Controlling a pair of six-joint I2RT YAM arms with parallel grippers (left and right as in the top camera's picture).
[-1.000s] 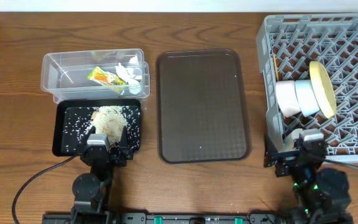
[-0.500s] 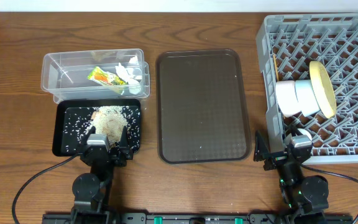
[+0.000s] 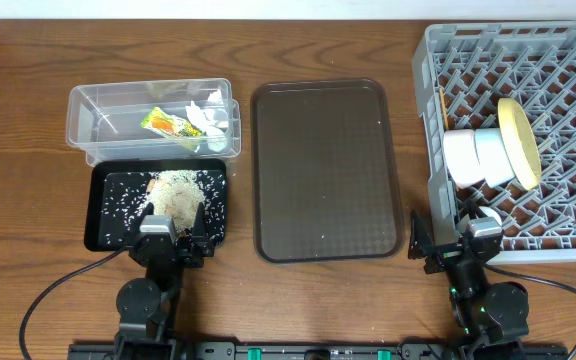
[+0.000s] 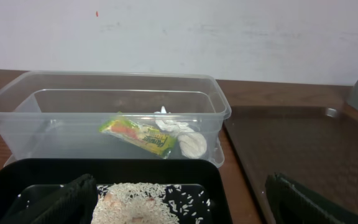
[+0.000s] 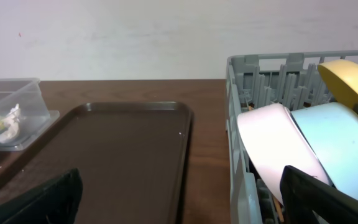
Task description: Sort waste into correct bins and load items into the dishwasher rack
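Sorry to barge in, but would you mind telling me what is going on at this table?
Neither arm holds anything. The left gripper sits open at the black tray of rice, and the right gripper sits open beside the grey rack. The snack wrapper and paper scraps lie in the clear tub. The white bowl, blue bowl and yellow plate stand on edge in the rack.

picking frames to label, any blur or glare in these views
Overhead: sharp and evenly lit, faint glare on the clear tub. Left wrist: wrapper sharp, left fingers dark and blurred. Right wrist: right fingers blurred too, soft sheen on the brown tray.
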